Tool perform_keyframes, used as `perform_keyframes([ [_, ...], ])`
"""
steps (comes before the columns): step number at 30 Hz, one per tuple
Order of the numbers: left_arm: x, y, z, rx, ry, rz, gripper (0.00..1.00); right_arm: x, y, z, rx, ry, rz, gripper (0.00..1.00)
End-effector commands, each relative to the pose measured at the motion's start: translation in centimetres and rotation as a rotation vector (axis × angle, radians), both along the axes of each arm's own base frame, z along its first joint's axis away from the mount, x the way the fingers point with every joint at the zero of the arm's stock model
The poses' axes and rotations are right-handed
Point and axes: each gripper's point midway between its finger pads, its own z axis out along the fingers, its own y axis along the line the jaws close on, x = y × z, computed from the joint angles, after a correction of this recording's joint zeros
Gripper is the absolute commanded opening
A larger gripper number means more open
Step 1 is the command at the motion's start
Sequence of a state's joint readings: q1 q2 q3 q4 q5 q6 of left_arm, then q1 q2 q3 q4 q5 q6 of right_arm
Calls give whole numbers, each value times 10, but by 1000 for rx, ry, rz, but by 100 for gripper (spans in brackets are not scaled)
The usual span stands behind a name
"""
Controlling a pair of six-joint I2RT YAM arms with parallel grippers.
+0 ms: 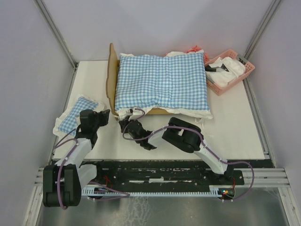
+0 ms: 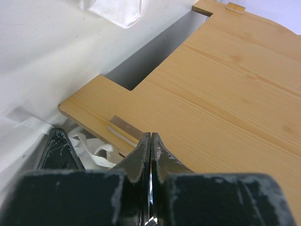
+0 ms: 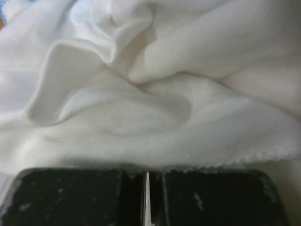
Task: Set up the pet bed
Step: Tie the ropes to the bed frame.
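Note:
The pet bed (image 1: 112, 77) stands at the back of the white mat, its light-wood headboard on the left. A big blue-and-white checked cushion (image 1: 162, 80) lies over it and hides the base. My left gripper (image 1: 102, 114) is shut and empty just left of the headboard's near corner. In the left wrist view its tips (image 2: 150, 137) sit close to the wood panel (image 2: 225, 94). My right gripper (image 1: 126, 123) is at the cushion's near left corner, shut on the cushion's white frill (image 3: 141, 108). In the right wrist view the frill lies over the right gripper (image 3: 146, 170) and hides its tips.
A small checked pillow (image 1: 79, 112) with a white frill lies at the left, under my left arm. A pink plastic basket (image 1: 242, 75) holding white cloth stands at the back right. Grey walls close in both sides, and the white mat (image 1: 225, 134) lies bare at the front right.

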State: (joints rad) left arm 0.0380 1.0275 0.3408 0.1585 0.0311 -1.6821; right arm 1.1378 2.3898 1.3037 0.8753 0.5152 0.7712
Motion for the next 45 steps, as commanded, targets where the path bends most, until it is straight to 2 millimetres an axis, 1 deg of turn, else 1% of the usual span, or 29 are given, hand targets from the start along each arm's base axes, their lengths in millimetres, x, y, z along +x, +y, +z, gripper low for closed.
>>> perform_keyframes([
  [1, 11, 10, 25, 99, -72, 11, 3, -3, -2, 16, -31, -46, 32, 2],
  [4, 8, 17, 20, 159, -27, 17, 3, -4, -1, 16, -35, -50, 45, 2],
  [6, 0, 17, 10, 171, 31, 8, 7, -4, 2, 19, -32, -58, 59, 2],
  [8, -6, 15, 3, 163, 67, -4, 25, -5, 5, 21, -30, -61, 72, 2],
  [9, -9, 13, 2, 159, 68, -11, 31, -5, 6, 22, -27, -62, 76, 2],
  [12, -16, 9, 0, 119, 61, -9, 45, -6, 8, 23, -24, -61, 84, 2],
  [13, -18, 8, 0, 102, 58, -2, 48, -6, 8, 23, -24, -60, 87, 2],
  [17, -23, 3, -6, 11, 95, 19, 48, -7, 9, 19, -26, -55, 88, 2],
  [19, -24, 0, -13, -54, 118, 38, 47, -8, 10, 18, -23, -52, 93, 2],
  [22, -24, -8, -23, -109, 125, 23, 46, -7, 11, 18, -20, -50, 94, 2],
  [25, -27, -12, -33, -125, 162, 9, 49, -7, 11, 19, -18, -49, 96, 2],
  [27, -28, -12, -38, -125, 179, 11, 52, -9, 13, 19, -14, -47, 101, 2],
  [28, -28, -11, -39, -123, 178, 16, 56, -9, 13, 19, -12, -46, 103, 2],
  [29, -27, -11, -40, -119, 171, 20, 65, -9, 14, 19, -10, -46, 105, 2],
  [30, -26, -10, -41, -119, 164, 25, 70, -9, 14, 18, -11, -43, 105, 2],
  [31, -25, -10, -43, -121, 159, 30, 72, -9, 14, 19, -10, -44, 105, 2],
  [35, -16, -9, -45, -122, 129, 32, 70, -10, 16, 20, -2, -41, 109, 2],
  [40, -10, -14, -51, -151, 134, 19, 58, -10, 17, 22, 1, -42, 115, 2],
  [45, -5, -19, -54, -159, 129, 4, 53, -11, 19, 22, 9, -37, 121, 2],
])
